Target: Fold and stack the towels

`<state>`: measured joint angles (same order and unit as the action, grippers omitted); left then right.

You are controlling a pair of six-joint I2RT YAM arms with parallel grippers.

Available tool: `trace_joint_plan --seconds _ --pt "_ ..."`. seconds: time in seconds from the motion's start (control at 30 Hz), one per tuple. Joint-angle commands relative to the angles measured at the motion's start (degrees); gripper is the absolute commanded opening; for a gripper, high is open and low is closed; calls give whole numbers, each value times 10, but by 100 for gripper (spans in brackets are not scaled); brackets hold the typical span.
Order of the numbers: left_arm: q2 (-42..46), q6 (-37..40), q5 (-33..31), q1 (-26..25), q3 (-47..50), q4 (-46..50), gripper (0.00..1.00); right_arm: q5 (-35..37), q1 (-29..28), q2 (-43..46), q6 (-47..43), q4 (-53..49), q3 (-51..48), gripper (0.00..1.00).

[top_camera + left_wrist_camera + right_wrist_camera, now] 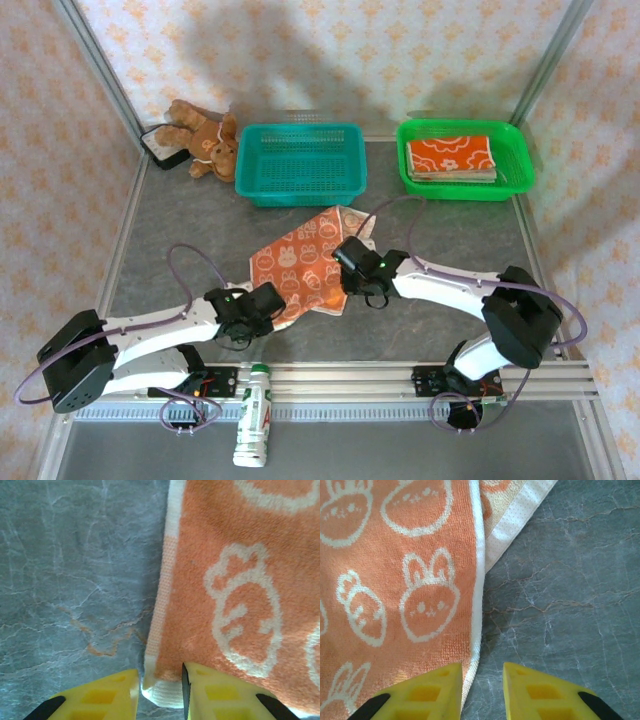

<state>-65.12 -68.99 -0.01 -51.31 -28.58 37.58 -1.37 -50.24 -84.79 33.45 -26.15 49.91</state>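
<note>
An orange towel with white rabbit prints lies spread at an angle on the grey table, between the two arms. My left gripper is at its near left corner. In the left wrist view that white-hemmed corner of the towel sits between the open yellow fingers of the left gripper. My right gripper is at the towel's right edge. Its jaws stand slightly apart over bare table, with the towel's white hem beside the left finger. A folded orange towel lies in the green basket.
An empty teal basket stands at the back centre, with a brown teddy bear to its left. A white and green bottle lies on the rail at the near edge. A paler cloth edge peeks out past the towel's far right corner.
</note>
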Motion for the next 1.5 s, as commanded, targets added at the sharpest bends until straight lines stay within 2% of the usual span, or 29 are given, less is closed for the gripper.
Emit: trace_joint_plan --seconds 0.0,0.07,0.13,0.2,0.23,0.4,0.57,1.03,1.1,1.17,1.27,1.33,1.47 --pt "-9 -16 -2 -7 9 -6 28 22 -7 19 12 -13 -6 28" --pt "-11 -13 -1 -10 9 -11 27 22 -12 21 13 -14 -6 29" --pt "-15 -8 0 -11 10 -20 19 20 -18 18 16 -19 -5 31" --pt "-22 -7 -6 -11 9 -20 4 24 -31 17 21 -23 -7 32" --pt "-24 -7 -7 -11 10 -21 1 26 -39 16 24 -26 -6 32" --pt "-5 -8 -16 -11 12 -18 0 27 -83 -2 58 -39 -3 39" --pt "11 -7 -21 -11 13 -16 0 42 -126 -16 96 -54 -2 39" --pt "28 -8 -15 -10 29 -22 0 19 -145 -104 117 -42 28 38" --pt "31 -9 -15 -11 30 -23 0 16 -146 -109 117 -37 27 29" --pt "30 -9 -15 -11 30 -22 0 14 -147 -111 117 -33 26 25" --pt "30 -9 -16 -10 29 -22 0 13 -148 -114 120 -32 23 8" --pt "31 -8 -17 -11 25 -20 0 20 -147 -107 127 -33 13 1" --pt "43 0 -30 -11 -3 6 0 52 -148 -54 136 -49 -2 0"
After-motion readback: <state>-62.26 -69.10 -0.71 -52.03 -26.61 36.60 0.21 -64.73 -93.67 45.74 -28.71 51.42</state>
